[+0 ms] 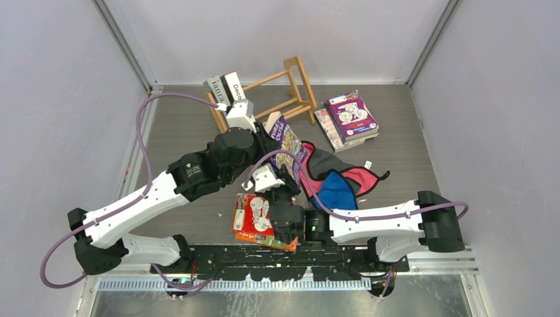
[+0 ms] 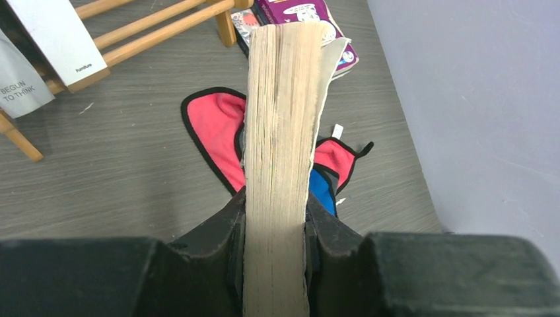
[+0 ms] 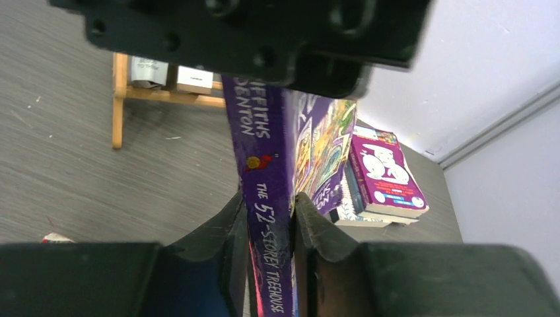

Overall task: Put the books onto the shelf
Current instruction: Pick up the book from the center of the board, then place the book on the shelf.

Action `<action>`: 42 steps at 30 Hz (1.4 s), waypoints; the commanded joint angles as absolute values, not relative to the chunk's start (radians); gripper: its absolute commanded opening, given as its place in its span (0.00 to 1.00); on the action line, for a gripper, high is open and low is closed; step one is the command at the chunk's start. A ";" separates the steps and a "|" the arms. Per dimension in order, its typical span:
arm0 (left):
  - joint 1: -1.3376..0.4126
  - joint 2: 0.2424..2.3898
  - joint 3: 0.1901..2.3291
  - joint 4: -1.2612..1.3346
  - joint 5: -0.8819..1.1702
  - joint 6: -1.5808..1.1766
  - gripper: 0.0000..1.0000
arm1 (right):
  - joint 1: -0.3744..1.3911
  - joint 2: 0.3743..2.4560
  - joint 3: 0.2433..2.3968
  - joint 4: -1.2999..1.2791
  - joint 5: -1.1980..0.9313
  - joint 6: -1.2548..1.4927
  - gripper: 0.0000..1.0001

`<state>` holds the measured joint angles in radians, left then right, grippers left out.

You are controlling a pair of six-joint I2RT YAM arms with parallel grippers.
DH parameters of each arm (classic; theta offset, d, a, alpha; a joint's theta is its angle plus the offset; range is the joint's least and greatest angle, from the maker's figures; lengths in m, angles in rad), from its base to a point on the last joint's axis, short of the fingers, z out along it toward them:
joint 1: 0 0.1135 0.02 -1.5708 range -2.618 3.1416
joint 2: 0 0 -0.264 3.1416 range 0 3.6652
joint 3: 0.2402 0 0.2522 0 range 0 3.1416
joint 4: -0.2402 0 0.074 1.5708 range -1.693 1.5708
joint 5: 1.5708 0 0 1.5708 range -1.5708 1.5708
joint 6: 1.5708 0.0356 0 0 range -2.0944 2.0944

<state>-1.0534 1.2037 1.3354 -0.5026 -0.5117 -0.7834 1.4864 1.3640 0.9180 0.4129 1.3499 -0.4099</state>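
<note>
A purple paperback [image 1: 287, 139], "The 52-Storey Treehouse", is held upright above the table's middle by both grippers. My left gripper [image 2: 275, 224] is shut on its page edge [image 2: 277, 132]. My right gripper [image 3: 272, 218] is shut on its spine [image 3: 267, 172] from below, with the left gripper's body [image 3: 264, 39] above it. The light-wood shelf [image 1: 290, 92] stands askew at the back. A grey book and a white book [image 1: 224, 88] stand at its left end. A stack of books [image 1: 350, 119] lies right of the shelf. An orange book [image 1: 257, 221] lies flat near the front.
Red, blue and grey cloth pieces [image 1: 337, 181] lie on the table under and right of the held book, and the red cloth [image 2: 214, 125] shows in the left wrist view. Grey walls close in the table on three sides.
</note>
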 commanded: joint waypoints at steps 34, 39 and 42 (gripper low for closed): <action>-0.788 0.970 1.315 -0.406 -0.648 -0.594 0.68 | 1.011 1.275 1.064 0.224 0.874 -0.083 0.01; -0.619 1.000 1.285 -0.396 -0.502 -0.646 0.69 | 0.838 1.395 1.190 0.219 0.697 -0.036 0.01; -0.506 1.041 1.270 -0.374 -0.389 -0.686 0.69 | 0.749 1.491 1.285 0.219 0.591 -0.028 0.01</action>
<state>-0.6170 1.0008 1.2858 -0.4408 -0.5468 -0.6376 0.8391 1.4242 1.1427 0.1455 0.7704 -0.0673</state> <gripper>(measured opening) 0.690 0.315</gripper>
